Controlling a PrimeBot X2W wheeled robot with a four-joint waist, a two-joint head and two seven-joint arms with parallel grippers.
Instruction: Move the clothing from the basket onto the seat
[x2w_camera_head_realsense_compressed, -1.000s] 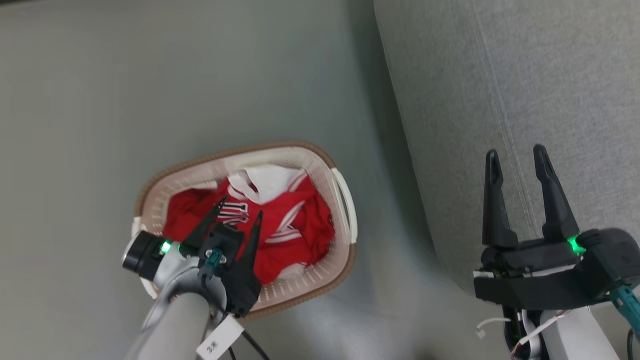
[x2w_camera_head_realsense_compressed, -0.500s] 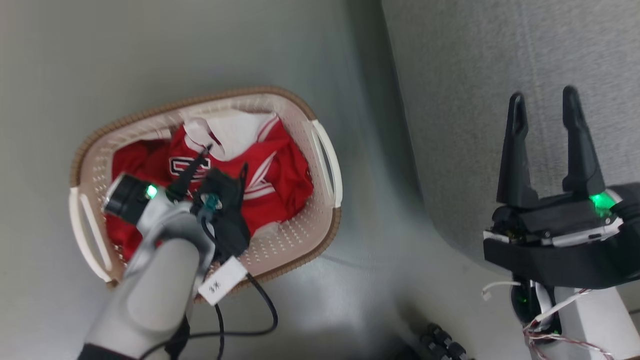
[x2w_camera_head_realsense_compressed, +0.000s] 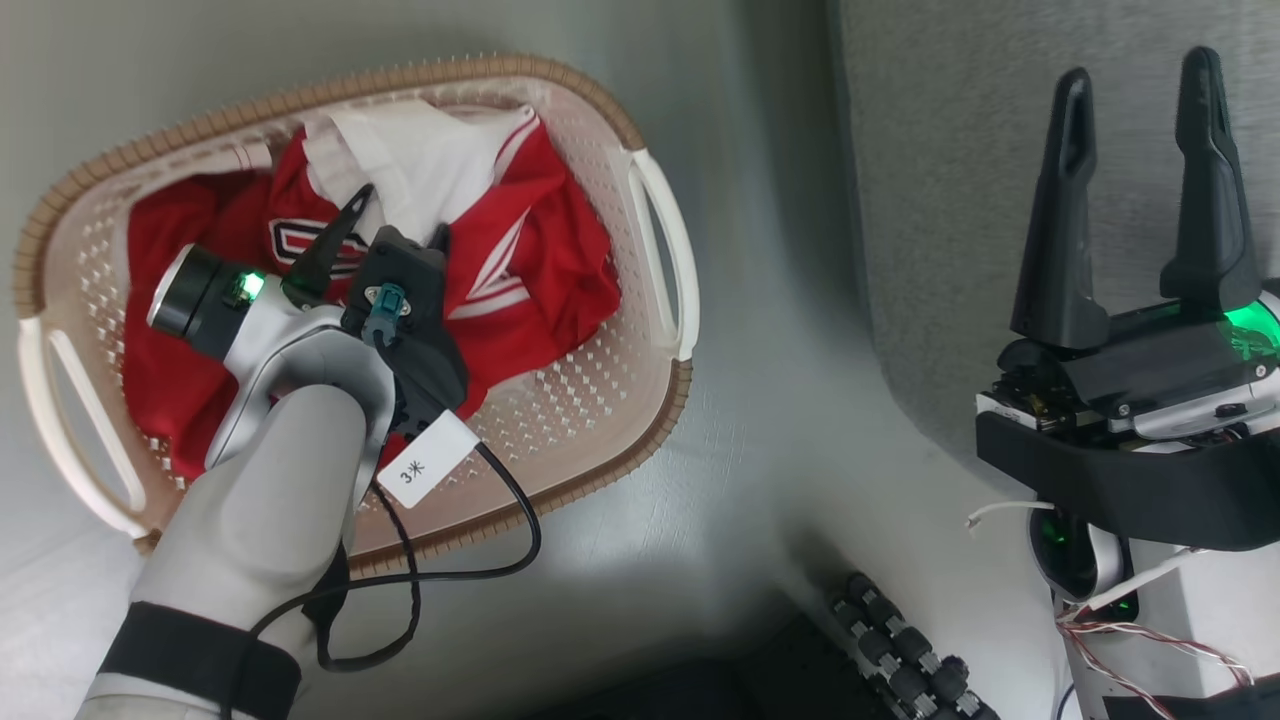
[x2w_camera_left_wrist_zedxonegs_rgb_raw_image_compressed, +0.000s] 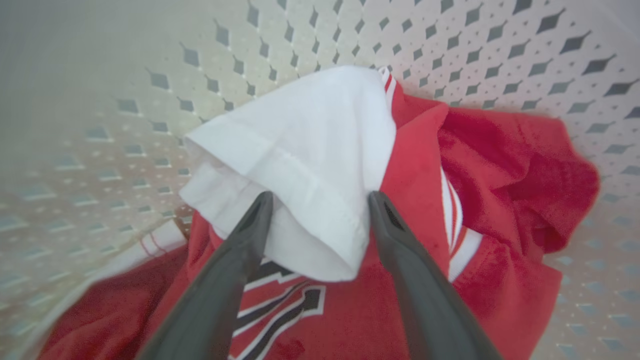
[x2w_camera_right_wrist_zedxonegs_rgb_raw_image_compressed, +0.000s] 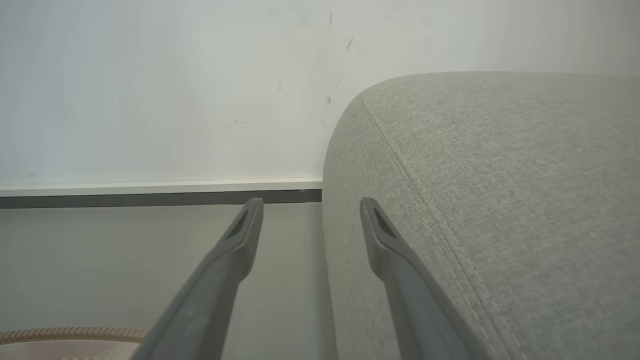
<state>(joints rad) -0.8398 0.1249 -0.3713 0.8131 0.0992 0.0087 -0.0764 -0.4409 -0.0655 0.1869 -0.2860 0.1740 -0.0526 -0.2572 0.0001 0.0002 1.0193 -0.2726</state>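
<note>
**Left arm lined up on the white fold, nothing gripped yet**

The left end effector (x2w_camera_head_realsense_compressed: 402, 212) was down inside the basket (x2w_camera_head_realsense_compressed: 560, 400), fingers spread wide and empty. In the left wrist view they straddled a white fold (x2w_camera_left_wrist_zedxonegs_rgb_raw_image_compressed: 300, 135) of the clothing (x2w_camera_left_wrist_zedxonegs_rgb_raw_image_compressed: 500, 165). I couldn't tell whether the tips touched the fabric.

All the clothing I could see lay bunched in the basket, which sat on the floor (x2w_camera_head_realsense_compressed: 760, 450) just beside the sofa (x2w_camera_head_realsense_compressed: 950, 150). My read: the transfer had not started and this was the first grab.

The right end effector (x2w_camera_head_realsense_compressed: 1138, 70) was released too and held nothing. It hovered by the sofa's rounded edge, well apart from the basket.

How to do the grab well:
- **Depth:** Go deeper before closing, so the fingers take the fold plus the red layer under it. The white hem alone looked thin and would likely slip out.
- **Clearance:** Keep the tips off the perforated wall, since a hole could catch a fingertip.
- **Grip:** Clamp fully, then lift.
- **Lift:** Go straight up until the trailing cloth clears the brown rim. The basket looked light, so a snagged garment would probably drag or tip it.
- **Load:** The garments looked tangled, so expect more than one to come up. Carry high over the sofa edge to allow for droop.
- **Cable:** Watch the cable loop (x2w_camera_head_realsense_compressed: 500, 560) hanging off the left forearm near the rim.
</note>
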